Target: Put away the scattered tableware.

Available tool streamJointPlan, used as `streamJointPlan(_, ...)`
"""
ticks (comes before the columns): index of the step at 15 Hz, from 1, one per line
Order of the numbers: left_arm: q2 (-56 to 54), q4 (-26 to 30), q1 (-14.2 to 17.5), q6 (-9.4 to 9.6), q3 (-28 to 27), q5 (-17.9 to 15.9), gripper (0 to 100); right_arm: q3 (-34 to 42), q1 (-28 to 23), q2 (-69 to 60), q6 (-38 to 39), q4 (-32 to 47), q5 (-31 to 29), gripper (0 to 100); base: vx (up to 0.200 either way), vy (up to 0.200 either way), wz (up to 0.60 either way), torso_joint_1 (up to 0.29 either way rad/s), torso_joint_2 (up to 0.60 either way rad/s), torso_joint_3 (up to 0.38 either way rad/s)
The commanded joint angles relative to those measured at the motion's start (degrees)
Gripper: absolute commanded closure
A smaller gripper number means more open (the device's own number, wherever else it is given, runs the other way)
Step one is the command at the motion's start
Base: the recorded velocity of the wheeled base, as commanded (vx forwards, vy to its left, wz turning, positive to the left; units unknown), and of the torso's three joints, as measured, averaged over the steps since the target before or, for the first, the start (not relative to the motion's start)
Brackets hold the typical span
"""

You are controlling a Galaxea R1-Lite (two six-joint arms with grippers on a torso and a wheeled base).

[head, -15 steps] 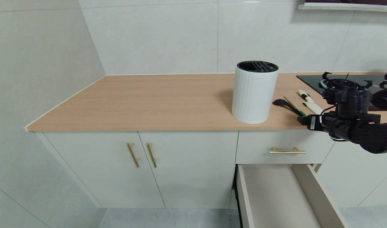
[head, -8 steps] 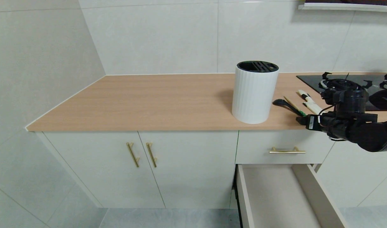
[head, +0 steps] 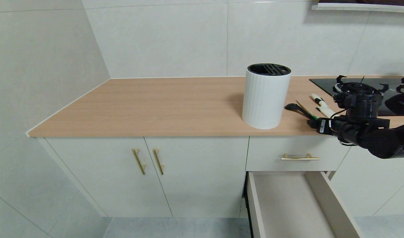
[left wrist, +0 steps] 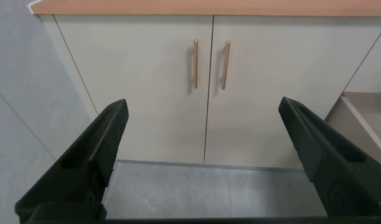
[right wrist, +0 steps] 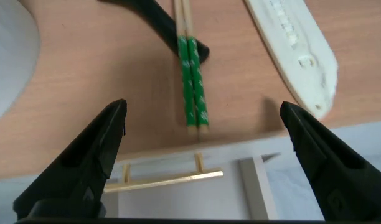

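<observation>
Wood-coloured bench (head: 155, 109) carries everything: a white ribbed holder (head: 266, 99) with a black slotted top stands near the front edge. Between it and the stove (head: 353, 86) lie a black spoon (head: 292, 106), a pair of chopsticks (head: 302, 106) and a white knife (head: 322, 106).

The right end effector (head: 315, 125) hangs at the front edge, spread wide and holding nothing. The chopsticks' green tips (right wrist: 192, 74) lie between its two fingers. The left end effector (left wrist: 203, 106) is also wide open and empty, low down and facing the cupboard doors (left wrist: 209, 68).

The chopsticks lie side by side, touching. Their long axis runs from the front edge back at a slant toward the holder, green ends at the front and bare wooden ends at the back. The spoon's handle (right wrist: 159, 18) crosses them, with its bowl nearest the holder. The knife (right wrist: 293, 50) lies just beside them on the stove side, on roughly the same slant.

The likely next step is a pinch on the green ends, and it looks risky. They lie very near the front edge, so a finger brushing them could push one stick off, toward the open drawer (head: 287, 198) or the floor. The sticks are thin and flat on the bench, so a grip may catch only one, or let them scissor apart. Closing farther back could trap the spoon handle as well. A sideways drift might nudge the knife.
</observation>
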Motion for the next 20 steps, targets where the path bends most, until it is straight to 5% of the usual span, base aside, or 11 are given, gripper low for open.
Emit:
streamJointPlan(1, 0.0, 0.0, 0.0, -0.02, 0.0, 0.0, 0, 0.1, 0.1, 0.8, 0.0, -0.4, 0.0, 0, 0.000, 0.000, 0.00, 0.000, 0.00, 0.000)
streamJointPlan(2, 0.0, 0.0, -0.1, -0.02, 0.0, 0.0, 0, 0.1, 0.1, 0.9, 0.0, -0.4, 0.0, 100, 0.000, 0.000, 0.00, 0.000, 0.00, 0.000)
streamJointPlan(16, 0.0, 0.0, 0.0, -0.02, 0.0, 0.0, 0, 1.7, 0.0, -6.0, 0.9, 0.6, 0.1, 100, 0.000, 0.000, 0.00, 0.000, 0.00, 0.000)
streamJointPlan(20, 0.0, 0.0, 0.0, -0.02, 0.0, 0.0, 0, 2.4, 0.1, -15.0, 1.6, 9.8, 0.4, 100, 0.000, 0.000, 0.00, 0.000, 0.00, 0.000)
